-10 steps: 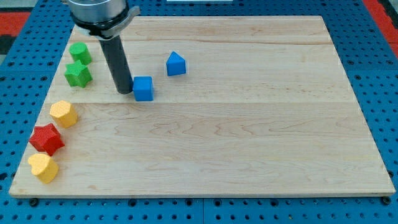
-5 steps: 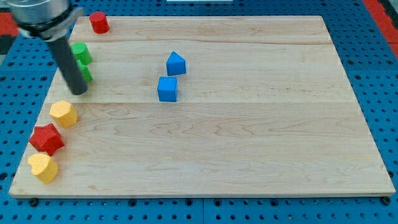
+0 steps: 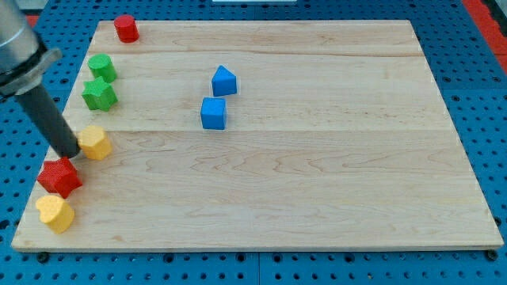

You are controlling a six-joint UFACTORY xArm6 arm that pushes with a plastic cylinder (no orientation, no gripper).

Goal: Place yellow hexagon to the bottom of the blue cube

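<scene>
My tip (image 3: 70,153) touches the yellow hexagon (image 3: 96,142) on its left side, grasping nothing. Blue cube (image 3: 213,113) lies well right of the hexagon; red star (image 3: 59,176) just below-left.

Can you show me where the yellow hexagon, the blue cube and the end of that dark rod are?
yellow hexagon (image 3: 96,143): camera view, its top face.
blue cube (image 3: 213,113): camera view, its front face.
my tip (image 3: 70,153): camera view, the rod's lower end, against the hexagon's left side.
</scene>
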